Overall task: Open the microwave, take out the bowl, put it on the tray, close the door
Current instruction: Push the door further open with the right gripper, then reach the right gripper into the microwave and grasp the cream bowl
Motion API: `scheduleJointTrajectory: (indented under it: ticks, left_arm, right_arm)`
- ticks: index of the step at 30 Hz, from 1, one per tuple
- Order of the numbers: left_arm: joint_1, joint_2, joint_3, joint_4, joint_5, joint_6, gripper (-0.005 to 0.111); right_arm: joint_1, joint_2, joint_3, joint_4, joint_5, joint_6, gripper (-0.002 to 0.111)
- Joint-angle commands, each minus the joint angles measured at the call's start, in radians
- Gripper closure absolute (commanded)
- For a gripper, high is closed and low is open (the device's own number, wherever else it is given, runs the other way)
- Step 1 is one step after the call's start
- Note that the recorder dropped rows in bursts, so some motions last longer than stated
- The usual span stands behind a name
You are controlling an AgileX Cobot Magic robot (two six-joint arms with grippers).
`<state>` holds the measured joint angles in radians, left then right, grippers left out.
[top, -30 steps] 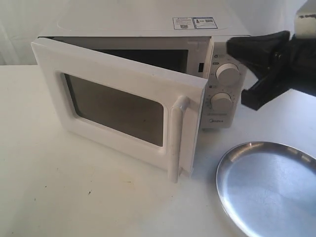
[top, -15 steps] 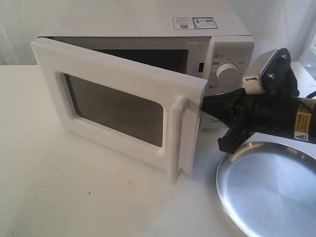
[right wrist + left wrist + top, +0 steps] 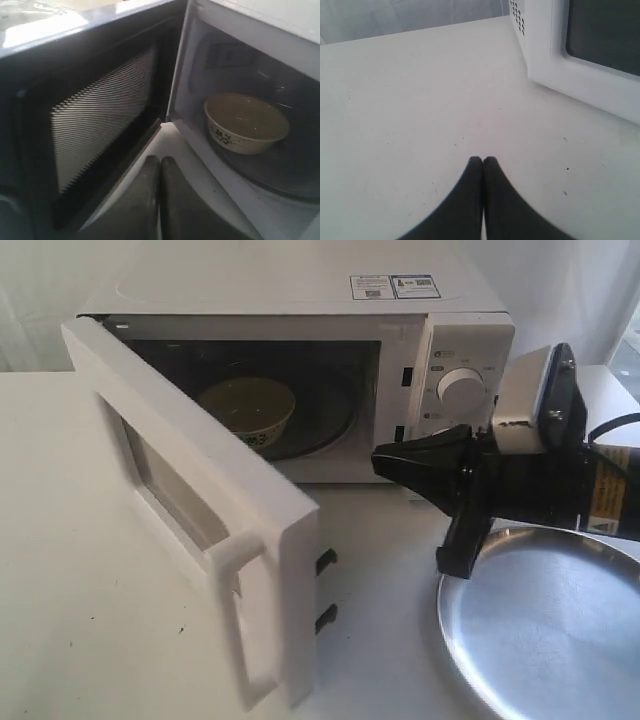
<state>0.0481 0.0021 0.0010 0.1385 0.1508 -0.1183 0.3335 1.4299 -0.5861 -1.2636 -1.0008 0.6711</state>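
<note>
The white microwave [image 3: 300,300] stands at the back of the table with its door [image 3: 190,510] swung wide open toward the front left; the bar handle [image 3: 240,625] faces forward. Inside on the turntable sits the cream bowl [image 3: 248,410], also plain in the right wrist view as the bowl [image 3: 246,122]. My right gripper [image 3: 385,465] hangs shut and empty in front of the cavity's right side, fingertips [image 3: 161,161] pressed together. The silver tray [image 3: 545,625] lies at the front right, under the right arm. My left gripper [image 3: 483,160] is shut over bare table beside the microwave's outer side.
The door's inner mesh window [image 3: 100,120] faces the right gripper closely. Two door latches [image 3: 325,590] stick out from the door's edge. The knobs [image 3: 462,387] lie just behind the right arm. White tabletop [image 3: 90,640] spreads left of the door.
The door has swung from half open to wide open, uncovering the bowl. The right gripper moved down and left from beside the knobs to the front of the cavity.
</note>
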Motion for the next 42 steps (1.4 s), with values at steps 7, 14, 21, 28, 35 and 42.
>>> scheduleJointTrajectory:
  ticks: [7, 14, 21, 28, 35, 42]
  left_arm:
    - [-0.001, -0.002, -0.001, -0.004, -0.002, -0.006, 0.107]
    - [-0.001, -0.002, -0.001, -0.004, -0.002, -0.006, 0.107]
    - [-0.001, -0.002, -0.001, -0.004, -0.002, -0.006, 0.107]
    - [-0.001, -0.002, -0.001, -0.004, -0.002, -0.006, 0.107]
    - [-0.001, -0.002, -0.001, -0.004, -0.002, -0.006, 0.107]
    - [-0.001, -0.002, -0.001, -0.004, -0.002, -0.006, 0.107]
  right_arm:
    - [0.252, 0.211, -0.192, 0.368, 0.414, -0.298, 0.108]
    - [0.345, 0.373, -0.425, 0.437, 0.618, -0.409, 0.108]
    - [0.367, 0.485, -0.551, 0.432, 0.637, -0.515, 0.074]
    - [0.415, 0.563, -0.65, 0.424, 0.677, -0.608, 0.047]
    - [0.462, 0.625, -0.754, 0.395, 0.769, -0.623, 0.048]
    - [0.473, 0.704, -0.845, 0.393, 0.843, -0.625, 0.055]
